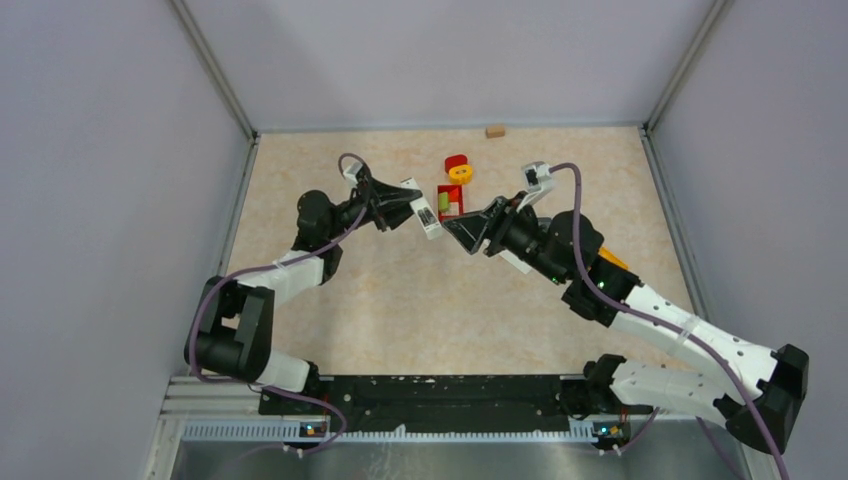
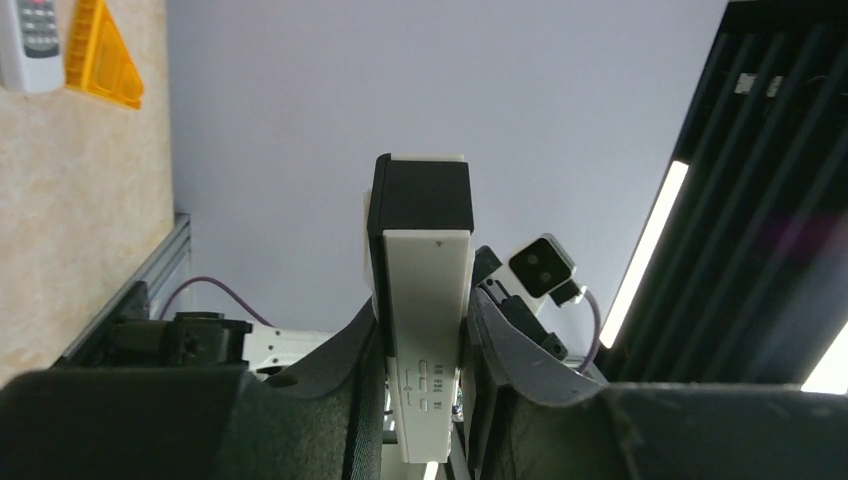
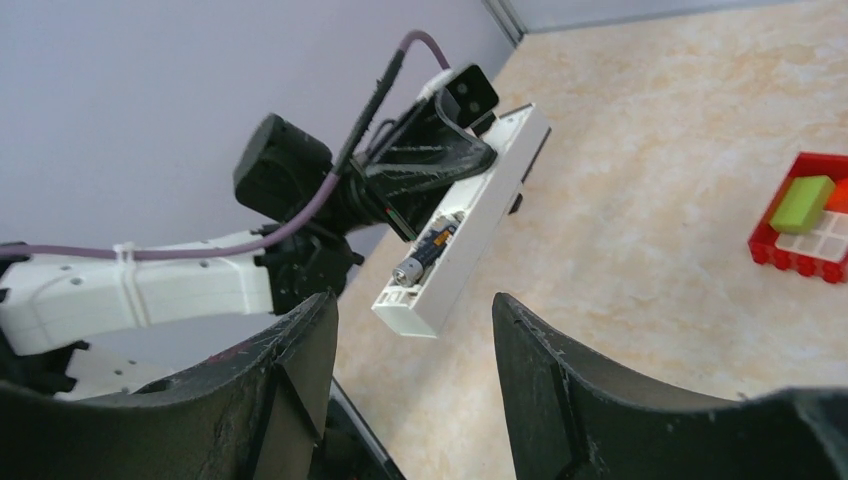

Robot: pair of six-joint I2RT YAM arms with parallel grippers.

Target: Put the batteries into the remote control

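My left gripper (image 2: 422,312) is shut on a white remote control (image 2: 425,300), holding it in the air with its dark end pointing away. From the right wrist the remote control (image 3: 470,225) shows its open back, with two dark batteries (image 3: 425,255) lying in the compartment. My right gripper (image 3: 415,315) hangs open just short of the remote's free end, nothing between its fingers. From above, the left gripper (image 1: 405,205) and right gripper (image 1: 453,223) face each other over mid-table, the remote control (image 1: 427,215) between them.
A red tray (image 1: 450,203) holding a green block (image 3: 802,203) stands behind the grippers, with a yellow and red piece (image 1: 459,168) beyond it. A tan block (image 1: 495,130) lies at the back wall. A second remote (image 2: 30,40) and an orange wedge (image 2: 100,55) lie under the right arm.
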